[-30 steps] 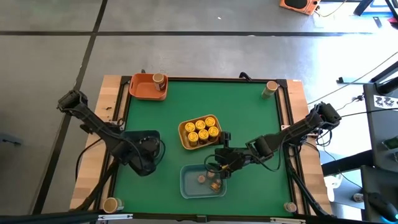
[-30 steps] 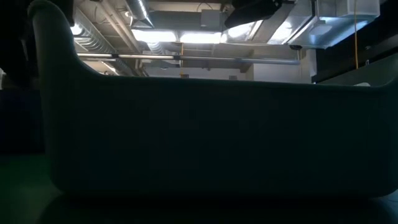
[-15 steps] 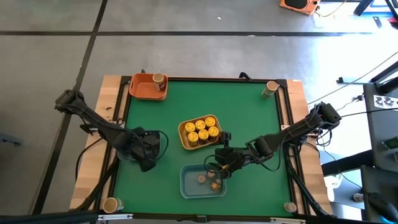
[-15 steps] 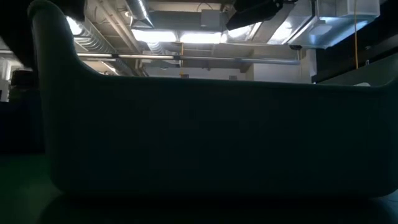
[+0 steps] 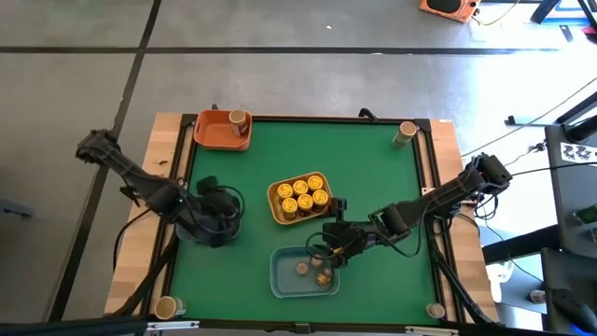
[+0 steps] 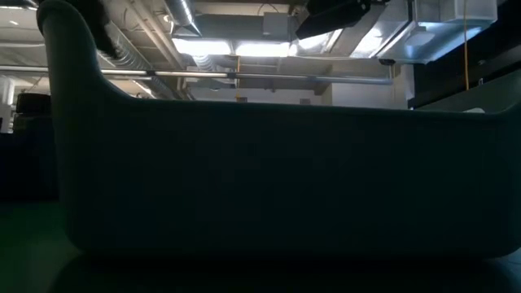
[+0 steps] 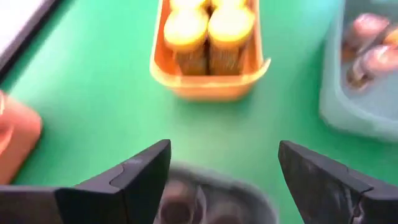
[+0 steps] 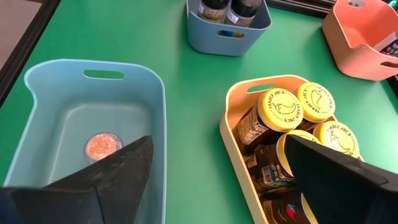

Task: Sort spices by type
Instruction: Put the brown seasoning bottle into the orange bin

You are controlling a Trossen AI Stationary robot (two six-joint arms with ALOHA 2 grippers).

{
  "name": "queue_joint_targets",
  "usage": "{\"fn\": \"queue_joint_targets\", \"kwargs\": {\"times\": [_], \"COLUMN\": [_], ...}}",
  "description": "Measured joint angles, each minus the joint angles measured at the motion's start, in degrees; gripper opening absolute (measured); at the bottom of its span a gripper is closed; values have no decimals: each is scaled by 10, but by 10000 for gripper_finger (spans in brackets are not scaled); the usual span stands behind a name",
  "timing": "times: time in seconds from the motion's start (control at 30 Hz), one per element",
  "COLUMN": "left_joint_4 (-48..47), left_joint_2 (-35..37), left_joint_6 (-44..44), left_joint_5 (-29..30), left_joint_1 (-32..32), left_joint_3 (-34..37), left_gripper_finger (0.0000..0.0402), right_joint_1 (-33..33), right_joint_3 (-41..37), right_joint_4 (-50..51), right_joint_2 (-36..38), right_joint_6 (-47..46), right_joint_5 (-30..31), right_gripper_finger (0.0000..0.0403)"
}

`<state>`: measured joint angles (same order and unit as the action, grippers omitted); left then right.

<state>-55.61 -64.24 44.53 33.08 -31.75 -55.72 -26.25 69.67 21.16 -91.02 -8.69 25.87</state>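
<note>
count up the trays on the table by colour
orange: 1, the orange tray
yellow: 1, the yellow tray
blue: 2, the large blue tray and the small blue tray
total: 4

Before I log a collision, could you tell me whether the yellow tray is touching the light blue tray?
Apart. The high view shows a strip of green table between the yellow tray and the light blue tray, and the right wrist view shows the same gap.
</note>
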Motion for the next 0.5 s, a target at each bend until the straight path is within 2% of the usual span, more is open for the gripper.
{"fn": "queue_joint_targets", "kwargs": {"times": [0.17, 0.23, 0.33, 0.5], "left_joint_4": [182, 213, 173, -2], "left_joint_2": [-16, -32, -70, -170], "left_joint_6": [-187, -242, -245, -132], "left_joint_5": [-27, -44, -44, -46], "left_joint_1": [13, 7, -17, -89], "left_joint_3": [-1, -14, -55, -177], "left_gripper_finger": [294, 294, 294, 294], "right_joint_1": [0, 0, 0, 0], "right_joint_3": [0, 0, 0, 0], "right_joint_4": [6, 15, 29, 45], "right_joint_2": [0, 0, 0, 0], "right_joint_6": [1, 2, 1, 0], "right_joint_5": [-6, -6, -5, -5], "right_gripper_finger": [360, 360, 360, 360]}}
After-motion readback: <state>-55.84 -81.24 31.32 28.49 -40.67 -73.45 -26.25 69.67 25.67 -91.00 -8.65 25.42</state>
